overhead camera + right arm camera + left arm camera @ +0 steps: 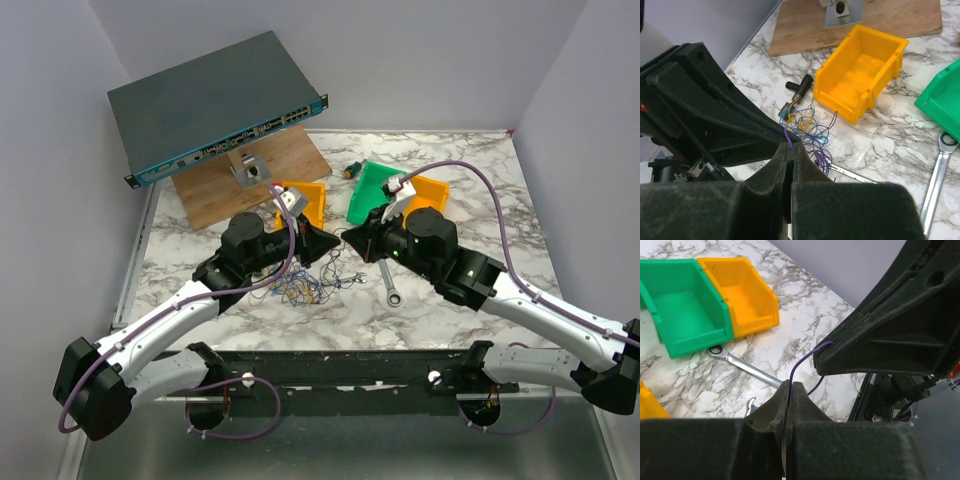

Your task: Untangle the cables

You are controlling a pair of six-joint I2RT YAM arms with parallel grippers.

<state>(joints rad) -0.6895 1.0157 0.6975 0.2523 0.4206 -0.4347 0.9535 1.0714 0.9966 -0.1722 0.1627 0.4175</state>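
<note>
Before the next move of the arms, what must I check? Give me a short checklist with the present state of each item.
1. Left gripper shut on purple wire: ok.
2. Right gripper shut on the same wire: ok.
3. Wire between grippers slack: ok, it curves in the left wrist view.
4. Cables free of yellow bin: cannot tell; one loop lies close to it.
5. Cables free of wrench: cannot tell; its shaft lies at the loops' edge.
</note>
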